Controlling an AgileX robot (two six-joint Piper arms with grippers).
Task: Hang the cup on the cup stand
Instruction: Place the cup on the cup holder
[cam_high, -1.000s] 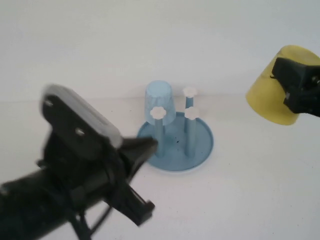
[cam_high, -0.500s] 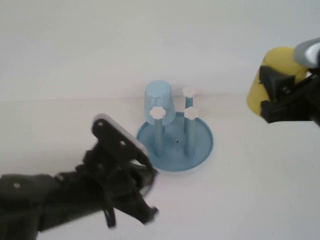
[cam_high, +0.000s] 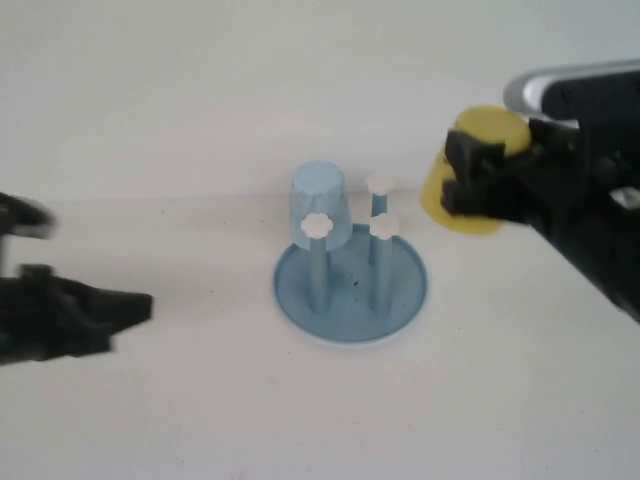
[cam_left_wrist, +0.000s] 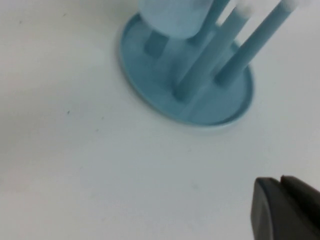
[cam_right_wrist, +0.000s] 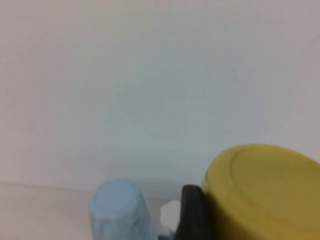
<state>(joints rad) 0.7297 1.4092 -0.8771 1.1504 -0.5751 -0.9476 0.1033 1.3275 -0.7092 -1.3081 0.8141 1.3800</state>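
Note:
The cup stand (cam_high: 402, 295), a round blue dish with upright pegs capped in white, stands mid-table. A light blue cup (cam_high: 318, 203) sits upside down on its back left peg. My right gripper (cam_high: 478, 188) holds the yellow cup (cam_high: 488, 124) bottom-up in the air, just right of the stand's back pegs. In the right wrist view the yellow cup (cam_right_wrist: 265, 190) fills the corner beside one dark finger (cam_right_wrist: 192, 212). My left gripper (cam_high: 140, 305) is shut and empty, low at the left, apart from the stand. Its closed tips (cam_left_wrist: 280, 192) show in the left wrist view, clear of the stand.
Three free pegs carry white flower caps (cam_high: 383, 226). A pale wall rises behind the white table (cam_high: 200, 420). The right arm's black body (cam_high: 590, 210) fills the right edge.
My left arm has drawn back from the stand to the left edge and closed its jaws fully. My right gripper has carried the yellow cup leftward toward the stand.

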